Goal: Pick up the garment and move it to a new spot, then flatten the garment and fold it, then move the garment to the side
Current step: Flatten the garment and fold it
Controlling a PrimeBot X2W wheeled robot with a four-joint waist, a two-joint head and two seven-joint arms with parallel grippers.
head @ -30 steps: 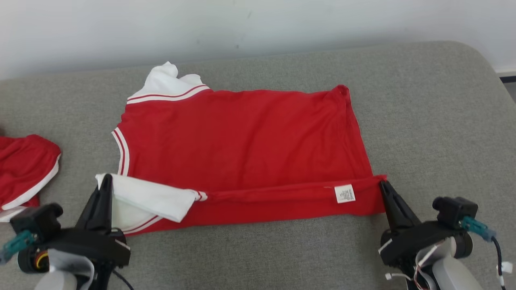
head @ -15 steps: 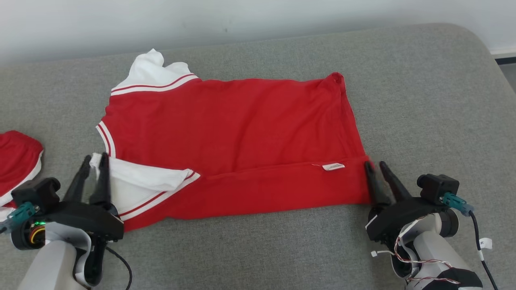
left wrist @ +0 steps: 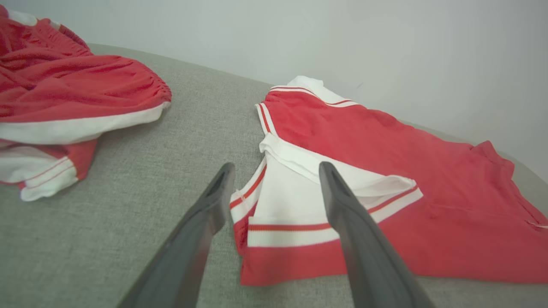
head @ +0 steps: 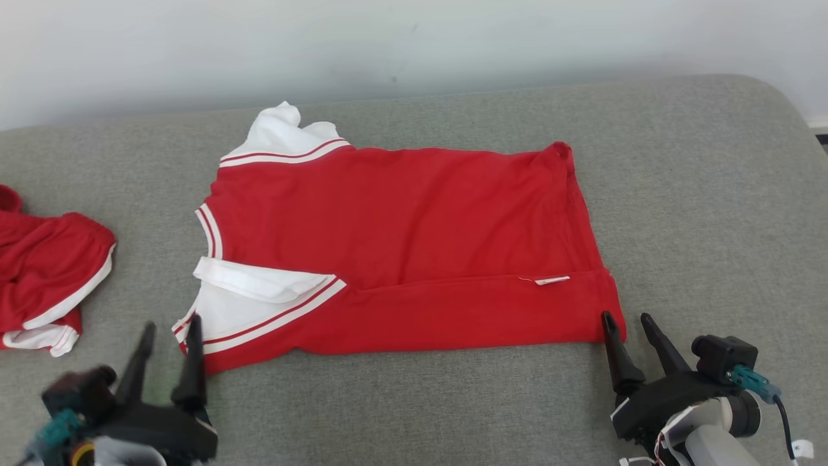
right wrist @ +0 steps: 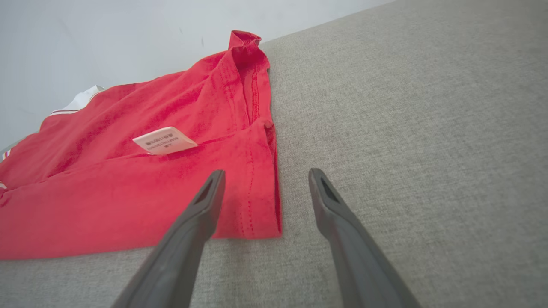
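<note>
The garment (head: 401,233), a red shirt with white striped sleeves, lies spread on the grey cushion (head: 698,194) with its near edge folded over. A white label (head: 552,280) shows at the fold. My left gripper (head: 171,323) stands open just before the near white sleeve (left wrist: 299,201), nothing between its fingers. At the garment's near right corner (right wrist: 261,214) my right gripper (head: 627,317) is open too, its left finger over the hem and its right finger over bare cushion.
A second red and white garment (head: 45,272) lies bunched at the cushion's left edge (left wrist: 64,98). A pale wall (head: 414,45) runs along the far side. The cushion's rounded right end (head: 776,103) lies beyond the shirt.
Both grippers have opened and let go of the garment's near edge, then moved down. The folded edge now lies flat, the label has tipped over. The camera has shifted too.
</note>
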